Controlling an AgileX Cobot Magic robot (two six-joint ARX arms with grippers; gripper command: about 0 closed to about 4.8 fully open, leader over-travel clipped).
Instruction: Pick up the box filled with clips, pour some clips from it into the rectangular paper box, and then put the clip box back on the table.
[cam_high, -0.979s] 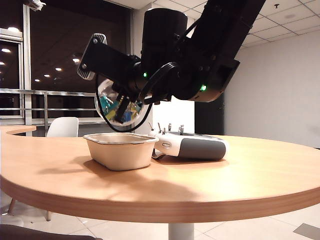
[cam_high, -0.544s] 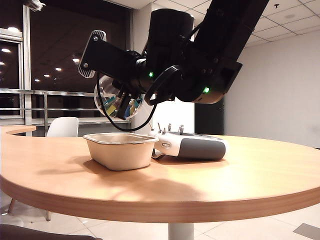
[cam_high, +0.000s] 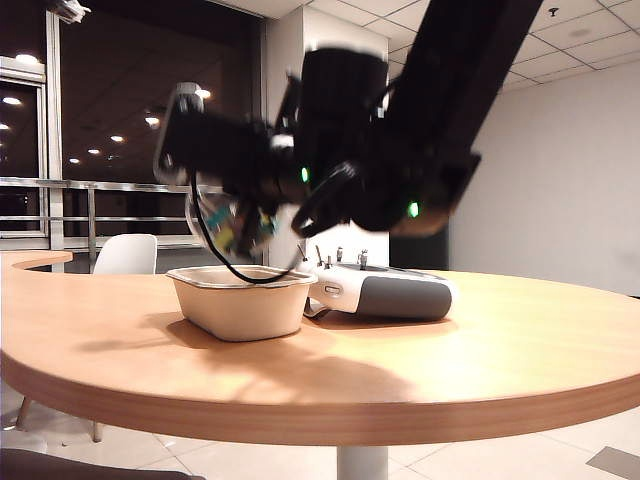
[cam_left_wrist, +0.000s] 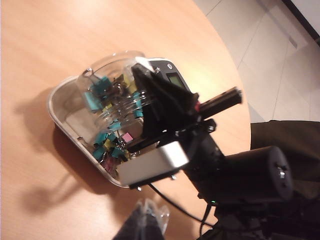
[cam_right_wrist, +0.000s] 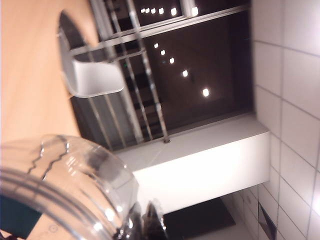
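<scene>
The box filled with clips (cam_high: 233, 224), a clear round jar, hangs tipped with its mouth turned down over the rectangular paper box (cam_high: 240, 308) on the table (cam_high: 450, 350). My right gripper (cam_high: 243, 208), blurred by motion, is shut on the jar's wall. In the left wrist view the jar (cam_left_wrist: 107, 90) hangs above the beige tray (cam_left_wrist: 56, 106), and teal, yellow and pink clips (cam_left_wrist: 111, 151) lie inside the tray. The right wrist view shows the jar's clear rim (cam_right_wrist: 60, 185) beside the right fingertips (cam_right_wrist: 150, 220). My left gripper (cam_left_wrist: 147, 220) hovers apart, fingers together, holding nothing.
A white-and-grey controller (cam_high: 390, 295) lies just right of the tray, touching or almost touching it. A white chair (cam_high: 125, 255) stands behind the table at the left. In the left wrist view the table's round edge drops to tiled floor (cam_left_wrist: 270, 60).
The right wrist has rolled further, and the jar has sunk closer to the tray with its mouth tipped lower. The tray and controller have stayed put.
</scene>
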